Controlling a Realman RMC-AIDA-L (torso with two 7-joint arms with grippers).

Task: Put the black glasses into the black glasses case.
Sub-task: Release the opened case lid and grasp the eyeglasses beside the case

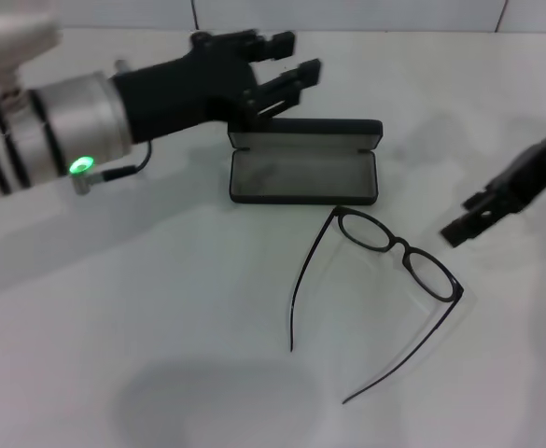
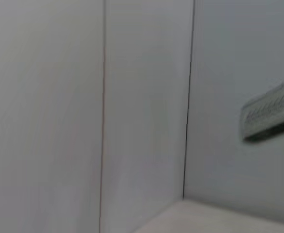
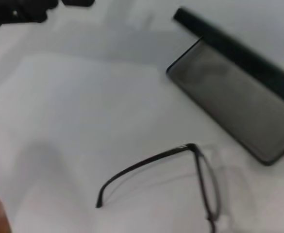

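Head view, left to right. The left pincer [image 1: 287, 70] reaches in from the left edge on a silver-and-black arm, its black fingers spread apart and released, hanging just behind and above the rear left corner of the black glasses case [image 1: 302, 173]; it holds nothing. The arm's upper part is cut off by the frame edge. The case lies open on the white counter [image 1: 114, 308], long axis running left to right, grey-lined tray facing up and the lid standing along the far side; any lettering on the lid cannot be made out. Just in front of the case's right front corner lie the black glasses [image 1: 399, 252], unfolded, their lens front running diagonally from near the case toward the lower right, and both temple arms pointing toward the viewer and to the left. The near lens corner lies just beside the case's front edge; whether they touch cannot be told. To the right, the right pincer [image 1: 473, 217] enters from the right edge, mostly cut off, hovering near the right lens and apart from it; its fingers are spread open. The left wrist view shows only a pale tiled wall [image 2: 142, 97] and a blurred light object [image 2: 270, 116] of uncertain kind. The right wrist view shows the open case [image 3: 234, 102], one temple arm and part of the lens front of the glasses [image 3: 200, 184], the rest cut off at the frame edge.
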